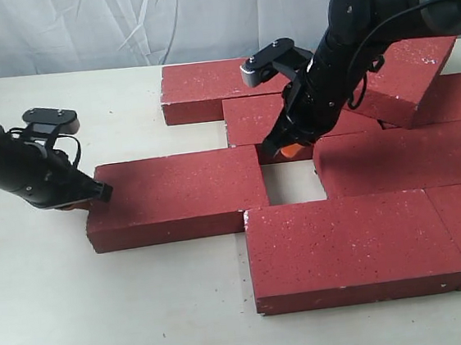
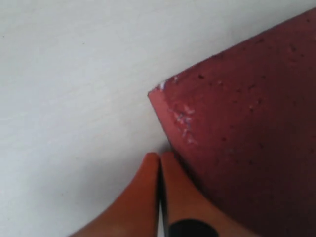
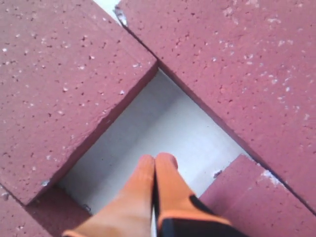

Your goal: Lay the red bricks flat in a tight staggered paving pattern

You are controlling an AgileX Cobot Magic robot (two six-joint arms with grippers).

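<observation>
- The desk (image 1: 81, 320) is smooth and pale, so a pushed brick will probably slide freely; a shove that is off-centre could turn the brick rather than move it straight.
- The red bricks (image 1: 346, 247) lie flat in staggered rows across the right half of the desk, mostly edge to edge; a hard knock from either side could open the joints that are already tight.
- The left-hand brick (image 1: 175, 196) lies flat and juts out to the left of the rows; if it is pushed near its corner it may skew and jam against the front row.
- The tilted brick (image 1: 402, 80) leans on its neighbours at the far right, behind the right arm; a brush from that arm could tip it onto the laid bricks.
- The gap (image 1: 293, 181) shows bare desk between four bricks; the right hand could be pinched there if the left-hand brick closes in.
- The left hand (image 1: 101, 192) is closed and holds nothing; its orange fingertips (image 2: 150, 165) press together, one resting against the end face of the left-hand brick near its corner.
- The right hand (image 1: 281, 146) is closed and empty, its tips low over the gap's far edge; whether it touches anything I cannot tell.
</observation>
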